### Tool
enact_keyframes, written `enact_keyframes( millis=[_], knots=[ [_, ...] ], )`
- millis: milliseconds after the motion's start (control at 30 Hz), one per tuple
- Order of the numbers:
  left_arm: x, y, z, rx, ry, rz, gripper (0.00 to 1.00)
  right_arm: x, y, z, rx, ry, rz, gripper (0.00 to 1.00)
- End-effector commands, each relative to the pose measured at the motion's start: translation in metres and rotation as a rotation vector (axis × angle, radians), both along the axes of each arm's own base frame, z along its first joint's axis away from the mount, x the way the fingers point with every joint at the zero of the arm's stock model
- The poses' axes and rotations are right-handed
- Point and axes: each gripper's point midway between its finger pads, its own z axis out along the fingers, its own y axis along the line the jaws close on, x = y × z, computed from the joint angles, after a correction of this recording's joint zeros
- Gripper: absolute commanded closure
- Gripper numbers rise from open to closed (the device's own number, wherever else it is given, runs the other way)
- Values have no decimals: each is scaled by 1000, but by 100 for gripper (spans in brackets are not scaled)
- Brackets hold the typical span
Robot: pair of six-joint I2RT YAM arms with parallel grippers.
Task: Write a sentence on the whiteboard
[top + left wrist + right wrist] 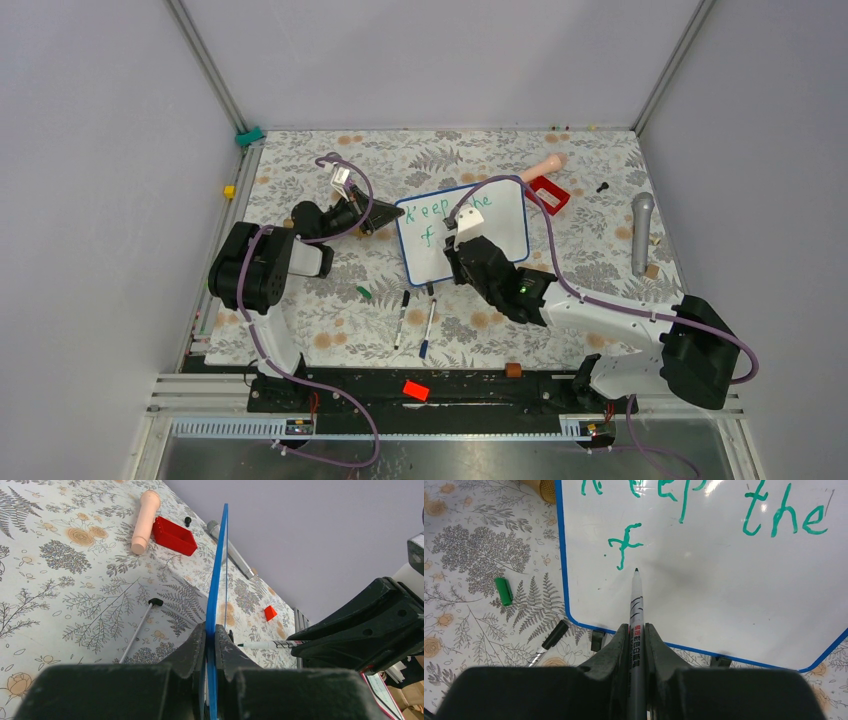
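Task is partly done. The sentence (432, 215) has its first line, "Keep the", in green, and the second line has only an "f" (624, 545). By my judgement the rest of the second line is left to write.

My right hand (636, 632) is clamped on a marker (636, 610). The barrel runs straight out ahead of the fingers, and the tip sits just to the right of the foot of the "f". I can't tell whether the tip touches the surface or sits just off it.

My left hand (210, 632) is closed on the edge of the whiteboard (734, 590), with the blue rim pinched between the fingers. The board rises edge-on straight ahead of that hand.

The whiteboard is glossy white with glare patches, a thin blue rim, rounded corners and short black feet at the bottom edge. It stands propped on the table directly in front of my right hand. A green cap (503, 591) lies on the table well off to that hand's left, beyond the board's edge.
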Motion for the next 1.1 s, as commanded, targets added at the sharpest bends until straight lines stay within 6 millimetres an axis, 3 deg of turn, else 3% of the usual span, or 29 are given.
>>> enact_keyframes(
  millis=[0,1067],
  knots=[
    [-6,-7,5,21,-91,-49,100,13,3,24,46,-44,-53,100],
    [-6,-8,6,21,-92,-61,100,27,4,31,48,-89,-109,100]
  ],
)
